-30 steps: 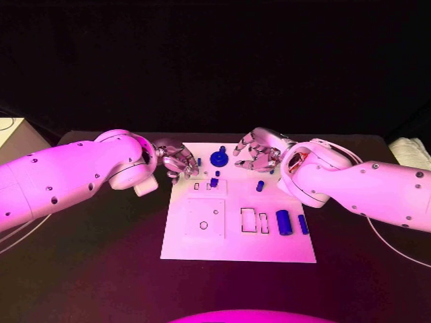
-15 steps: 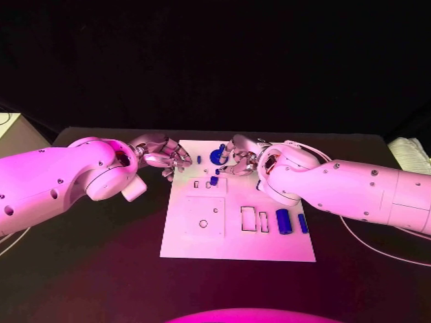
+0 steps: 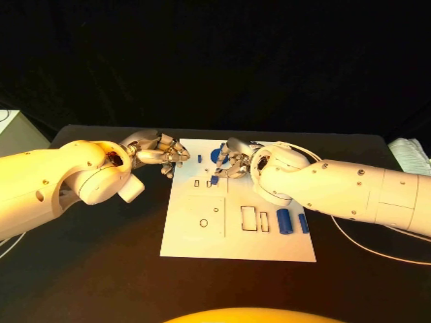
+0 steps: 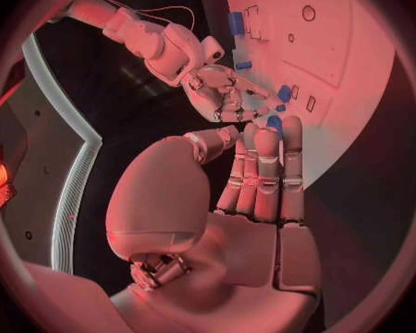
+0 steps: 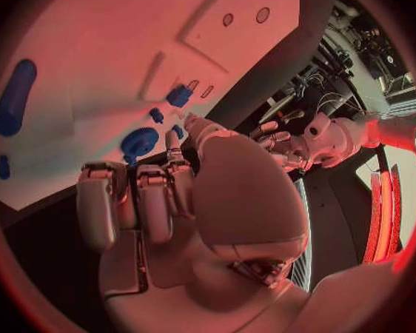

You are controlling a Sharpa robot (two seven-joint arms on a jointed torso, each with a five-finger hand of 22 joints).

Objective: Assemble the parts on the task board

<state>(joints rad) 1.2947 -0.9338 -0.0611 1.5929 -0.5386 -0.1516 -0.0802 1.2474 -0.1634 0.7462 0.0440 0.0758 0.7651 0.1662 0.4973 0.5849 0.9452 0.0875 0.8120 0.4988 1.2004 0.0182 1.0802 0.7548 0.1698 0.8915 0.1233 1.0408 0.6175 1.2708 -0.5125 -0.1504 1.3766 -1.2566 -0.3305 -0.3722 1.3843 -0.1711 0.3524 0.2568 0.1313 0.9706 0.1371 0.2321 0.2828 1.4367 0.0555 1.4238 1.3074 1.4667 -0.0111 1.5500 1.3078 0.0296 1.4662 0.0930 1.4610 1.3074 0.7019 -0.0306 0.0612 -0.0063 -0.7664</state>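
The white task board (image 3: pixel 237 232) lies mid-table. My left hand (image 3: pixel 161 154) hovers at its far left corner, fingers straight and side by side (image 4: pixel 263 172), holding nothing. My right hand (image 3: pixel 232 161) reaches over the board's far end, its fingertips right at a small blue peg (image 3: pixel 213 180) beside the round blue part (image 3: pixel 219 156). Whether it pinches the peg is hidden. The right wrist view shows the round part (image 5: pixel 138 142), a blue block (image 5: pixel 178 96) and a long blue cylinder (image 5: pixel 14 96) beyond my right hand (image 5: pixel 157 200). Two blue cylinders (image 3: pixel 283 222) lie near the board's right edge.
The board has empty rectangular slots (image 3: pixel 248 219) and a raised square panel (image 3: pixel 205 217). A white object (image 3: pixel 2 131) sits at the table's left edge and a pale cloth (image 3: pixel 410 153) at its right edge.
My right hand has moved left across the board's far end to the small blue pegs. My left hand has risen a little at the board's far left corner.
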